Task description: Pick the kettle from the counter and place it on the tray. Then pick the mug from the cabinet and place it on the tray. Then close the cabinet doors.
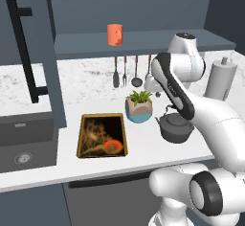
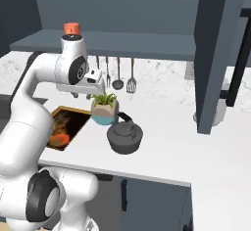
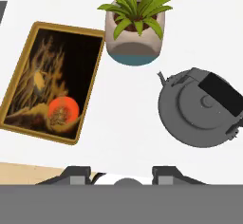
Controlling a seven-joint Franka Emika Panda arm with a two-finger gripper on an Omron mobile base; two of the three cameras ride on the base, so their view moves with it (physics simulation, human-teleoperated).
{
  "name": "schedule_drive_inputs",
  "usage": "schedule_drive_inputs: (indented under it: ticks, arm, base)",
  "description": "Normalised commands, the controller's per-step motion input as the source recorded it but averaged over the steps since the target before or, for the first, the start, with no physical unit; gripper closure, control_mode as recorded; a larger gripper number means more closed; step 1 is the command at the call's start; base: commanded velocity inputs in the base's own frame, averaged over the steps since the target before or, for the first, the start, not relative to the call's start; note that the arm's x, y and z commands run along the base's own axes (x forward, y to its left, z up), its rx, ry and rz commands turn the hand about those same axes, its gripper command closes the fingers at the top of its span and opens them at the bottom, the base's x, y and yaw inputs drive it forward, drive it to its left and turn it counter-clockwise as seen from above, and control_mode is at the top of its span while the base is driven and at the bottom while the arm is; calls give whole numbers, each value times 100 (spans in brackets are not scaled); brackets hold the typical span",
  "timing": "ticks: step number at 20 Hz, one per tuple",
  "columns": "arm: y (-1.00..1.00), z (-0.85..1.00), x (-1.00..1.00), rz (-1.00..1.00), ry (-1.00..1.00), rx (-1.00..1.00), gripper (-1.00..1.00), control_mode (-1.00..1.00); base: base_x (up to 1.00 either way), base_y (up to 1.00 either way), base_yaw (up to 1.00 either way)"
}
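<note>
My end effector (image 3: 121, 174) hangs empty above the surface (image 3: 128, 123), jaws partly apart. It is off to one side of the kettle (image 3: 201, 107), which stands beside the tray (image 3: 52, 83). I risk clipping the arched handle or the nearby plant pot (image 3: 135, 35) when descending. The mug (image 1: 115, 34) waits on the cabinet shelf (image 1: 153, 40).

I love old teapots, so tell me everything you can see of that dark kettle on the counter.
The kettle is squat, round and dark grey, like cast iron, with a short spout, a lid with a small knob and a thin black arched handle. It stands upright on the white counter, right of the tray, near the plant pot. Nothing grips it.
</note>
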Motion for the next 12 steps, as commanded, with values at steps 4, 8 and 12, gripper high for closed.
schedule_drive_inputs:
  ticks: [4, 8, 12]
  arm:
    - [-11, -7, 14, 0, 0, 0, -100, -100]
    - [-100, -25, -28, 5, -7, 8, -100, -100]
    - [-100, -42, -15, 26, -8, 10, -100, -100]
  base:
    - [0, 0, 0]
    - [0, 0, 0]
    - [0, 0, 0]
